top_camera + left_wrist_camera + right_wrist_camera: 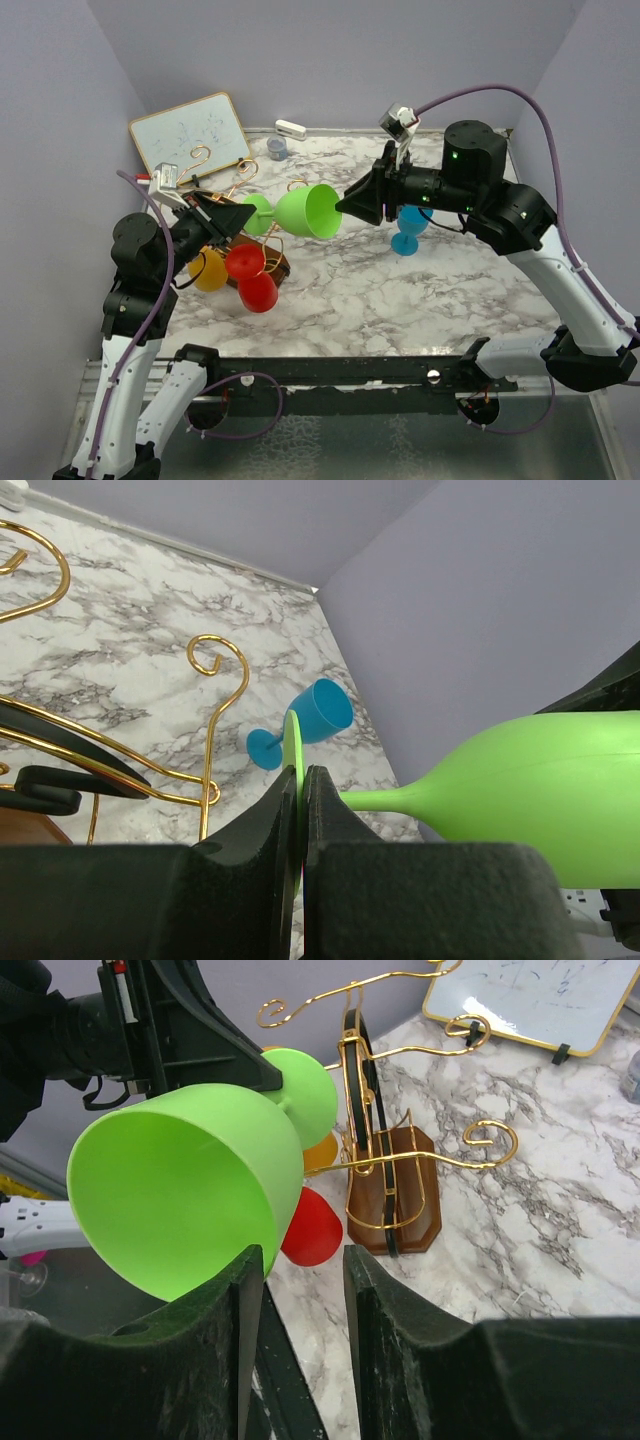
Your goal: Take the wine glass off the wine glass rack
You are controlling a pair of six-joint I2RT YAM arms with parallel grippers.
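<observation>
Nearest: the left gripper (300, 785), clamped on the foot of the green wine glass (540, 780). The glass lies horizontal just beside the wine glass rack (420, 1190), stem axis running toward the right gripper (303, 1270) (jaws apart, at the bowl's rim).

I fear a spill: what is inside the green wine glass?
The green wine glass looks empty: only its inner wall shows. A finger of the right pincer covers its lowest edge.
</observation>
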